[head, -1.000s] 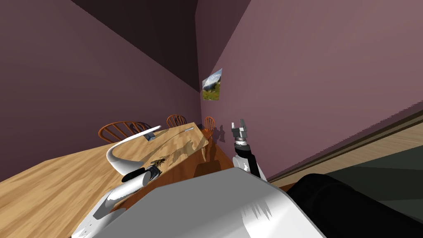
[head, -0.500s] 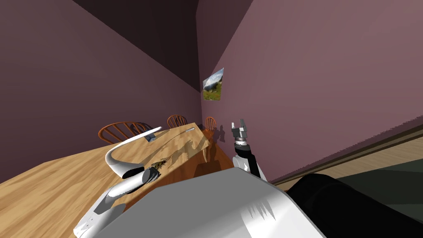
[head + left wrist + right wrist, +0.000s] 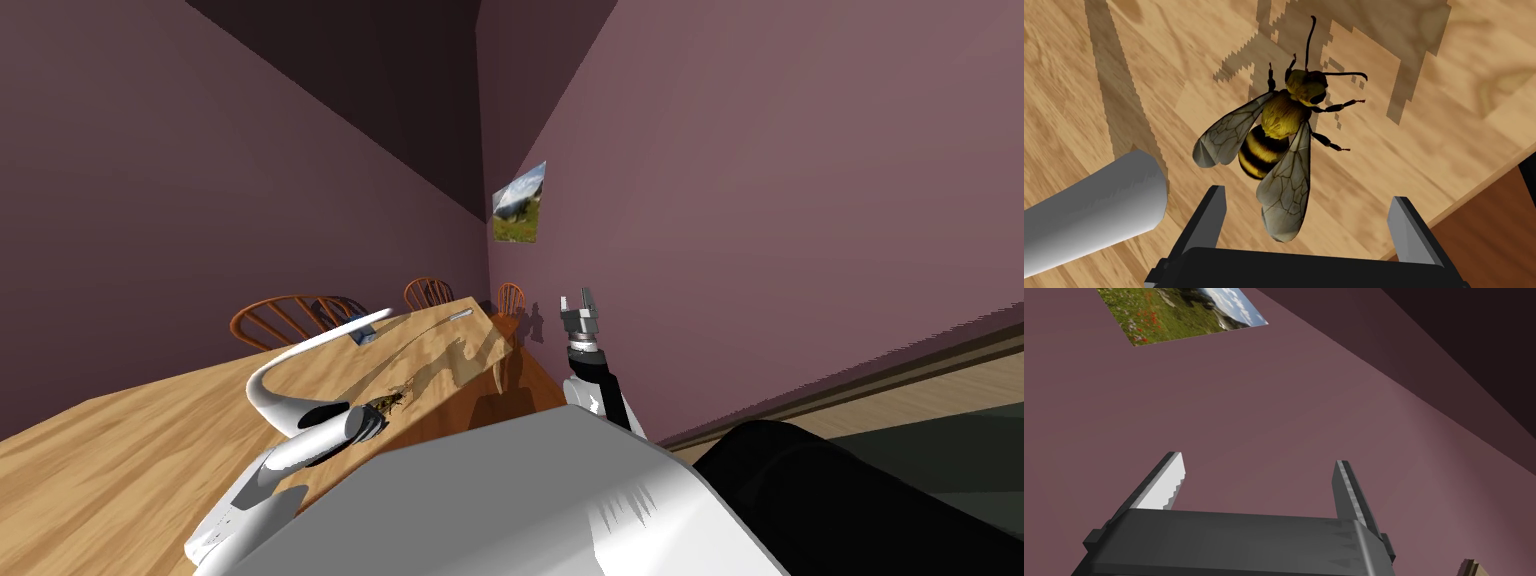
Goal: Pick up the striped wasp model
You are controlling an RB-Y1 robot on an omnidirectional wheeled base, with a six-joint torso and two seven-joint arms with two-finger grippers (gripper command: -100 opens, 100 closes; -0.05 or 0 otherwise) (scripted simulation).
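One striped wasp model point(image 3: 1279, 130) lies flat on the wooden table point(image 3: 1464, 90) near its edge, ungripped.
Its long axis runs roughly straight away from the left gripper point(image 3: 1309, 195), head and antennae pointing away, one wing tip reaching between the spread fingers, apart from both; the right gripper point(image 3: 1259, 459) is raised beside the wall, fingers apart.

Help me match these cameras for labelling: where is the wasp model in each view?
Head view: the wasp model is small on the wooden table, near its edge, just ahead of the left gripper.
Left wrist view: the wasp model is large in the middle, one wing tip between the open fingers.
Right wrist view: looks past the open right gripper, raised beside the wall, away from the wasp model.
Shared landmark: the wooden table's edge beside the wasp model.
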